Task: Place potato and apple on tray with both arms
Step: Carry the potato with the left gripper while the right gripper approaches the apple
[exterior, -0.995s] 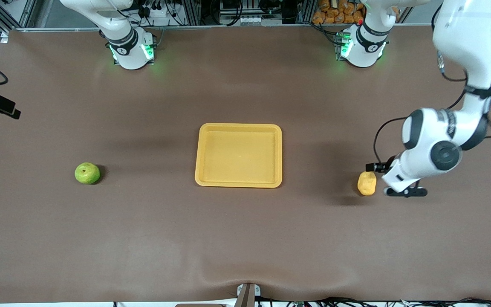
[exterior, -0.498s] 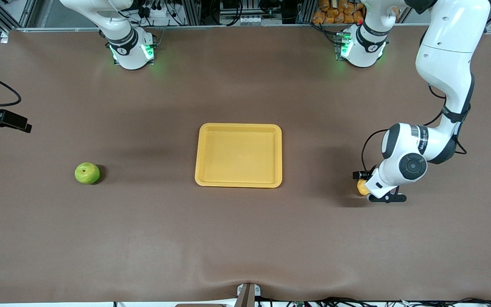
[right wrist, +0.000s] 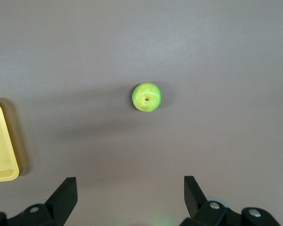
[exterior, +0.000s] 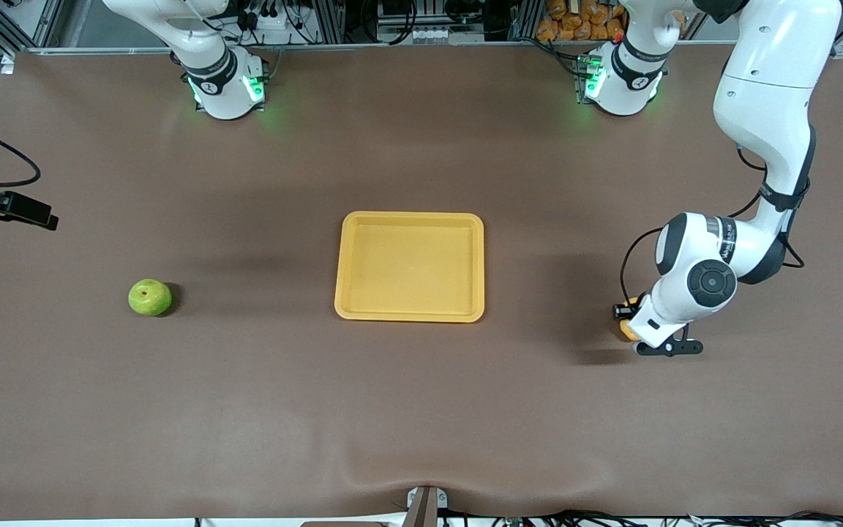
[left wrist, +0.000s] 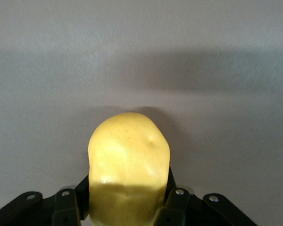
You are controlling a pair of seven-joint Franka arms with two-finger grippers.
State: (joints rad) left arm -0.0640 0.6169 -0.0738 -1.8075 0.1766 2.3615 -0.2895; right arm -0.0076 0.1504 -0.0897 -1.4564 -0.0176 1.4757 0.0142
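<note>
**A:** Which hand is nearer its target?

**B:** The left hand [exterior: 630,326]. It is sitting low at the desk [exterior: 421,410], toward the left arm's end from the tray [exterior: 409,266], and its fingers [left wrist: 177,207] are pinching the potato [left wrist: 129,165] on both flanks. The potato's long axis is running straight out from between the fingers, with its rounded end poking clear.

**A:** And which way is the tray lying from that grip?

**B:** Sideways along the desk, toward the right arm's end, well apart from the potato. The carry looks like a lift, then a level sweep across.

**A:** The apple [exterior: 149,297]?

**B:** It is resting on the desk, well apart from the tray toward the right arm's end, stem dimple up. The right hand [right wrist: 129,190] is hanging spread wide above the desk, gripping nothing, with the apple ahead of its fingertips, not between them.
</note>
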